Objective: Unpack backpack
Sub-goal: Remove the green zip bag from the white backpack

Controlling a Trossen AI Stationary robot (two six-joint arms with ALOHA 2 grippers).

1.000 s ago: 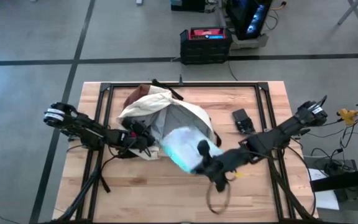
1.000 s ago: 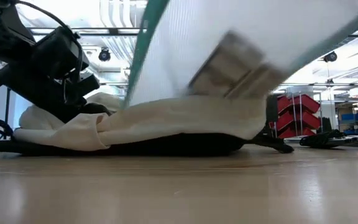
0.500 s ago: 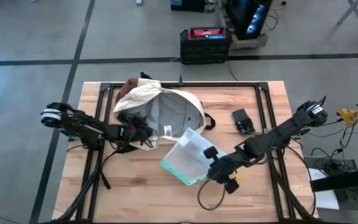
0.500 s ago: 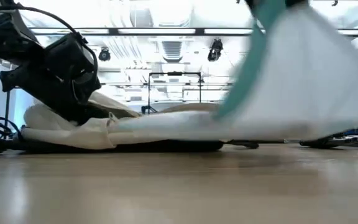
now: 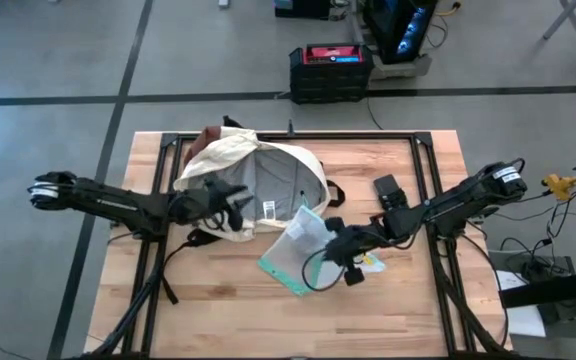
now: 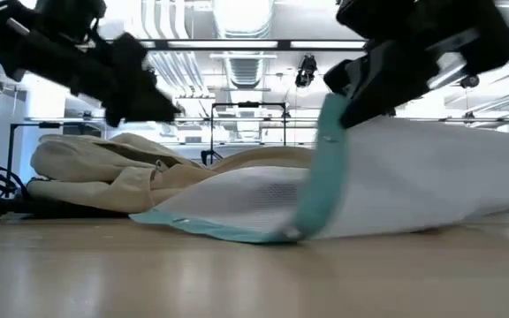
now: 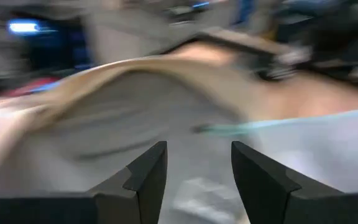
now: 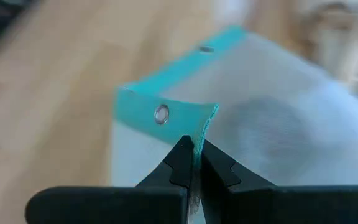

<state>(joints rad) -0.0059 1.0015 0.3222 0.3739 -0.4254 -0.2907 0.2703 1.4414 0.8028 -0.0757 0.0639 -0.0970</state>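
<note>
Right gripper (image 5: 330,236), clamped on the pouch (image 5: 293,255) edge beside the backpack (image 5: 258,180), is unloading it; next, release.

No readable text, white tag inside backpack (image 5: 258,175) too small to read, no legible brands

Left gripper (image 7: 194,180) jaws parted, arm reaching inward; right gripper (image 8: 194,163) jaws pinched together.
</note>
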